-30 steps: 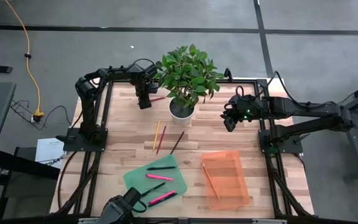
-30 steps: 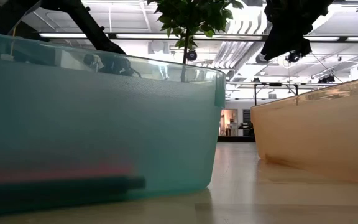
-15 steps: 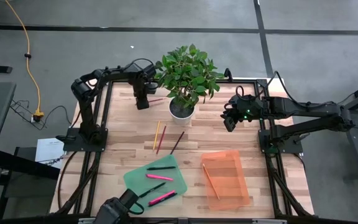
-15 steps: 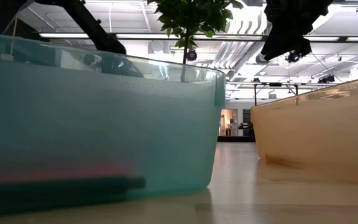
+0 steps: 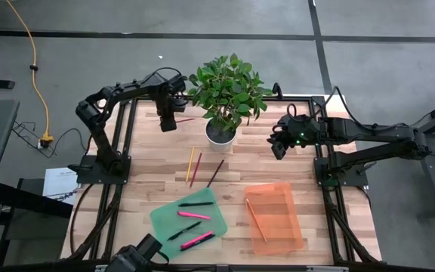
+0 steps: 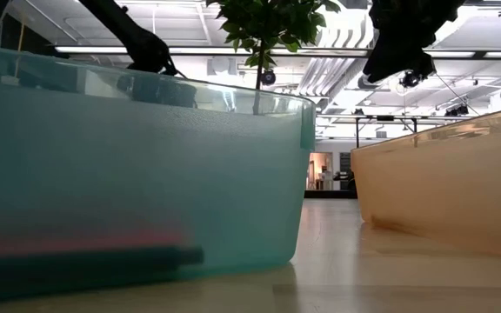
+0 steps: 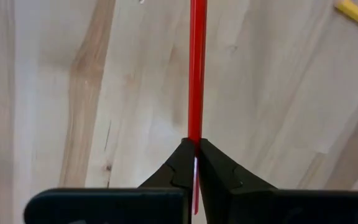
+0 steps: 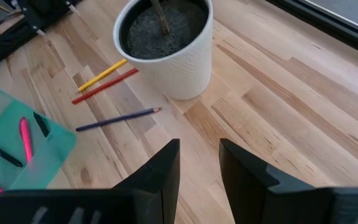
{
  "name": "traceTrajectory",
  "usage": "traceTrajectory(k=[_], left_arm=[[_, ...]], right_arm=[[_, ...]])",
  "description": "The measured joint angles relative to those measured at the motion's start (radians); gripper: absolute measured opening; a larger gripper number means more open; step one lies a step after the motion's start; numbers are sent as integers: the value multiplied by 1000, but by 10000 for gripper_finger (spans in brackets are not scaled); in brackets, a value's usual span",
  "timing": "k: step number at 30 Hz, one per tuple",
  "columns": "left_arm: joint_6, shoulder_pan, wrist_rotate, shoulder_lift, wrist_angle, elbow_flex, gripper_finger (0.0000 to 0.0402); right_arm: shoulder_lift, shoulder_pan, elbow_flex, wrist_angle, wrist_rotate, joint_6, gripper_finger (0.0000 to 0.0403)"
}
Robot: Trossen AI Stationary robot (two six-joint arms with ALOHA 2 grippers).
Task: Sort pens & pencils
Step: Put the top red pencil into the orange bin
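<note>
high: straight down over the table (image 5: 165, 185)
low: tabletop level, close against the green tray (image 6: 137, 174)
shared: green tray

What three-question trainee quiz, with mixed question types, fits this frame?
1. True or false: the left end effector is shut on a red pencil.
2. How many pencils lie loose on the table beside the white plant pot? A) one B) three C) five
3. Fill in: the orange tray holds one ____.

Key: 1 true. 2 B: yellow pencil, red one, dark one. 3 pencil.
</note>
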Motion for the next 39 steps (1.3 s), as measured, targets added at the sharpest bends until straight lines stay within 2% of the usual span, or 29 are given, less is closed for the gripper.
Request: traceTrajectory(k=[5,13,20,25,31,35,39], left_arm=[[1,0,0,-38,-25,1,4],[7,0,0,-115,-152,1,4],[8,1,16,-257,-270,1,4],[-36,-13,76,-421,-292,-49,4],[-147,-116,91,-633,-290,-140,4],[-268,-213,108,-762,-283,-191,4],[-432,-336,132,-882,-202,-228,4]], right_arm=[[0,0,0,13,0,0,103],[0,0,0,22,-18,0,103],[0,0,0,61,-39,0,103],[0,3,0,119,-66,2,103],[0,56,0,188,-67,42,103],[0,118,0,227,-39,99,103],[16,207,0,325,12,138,103]])
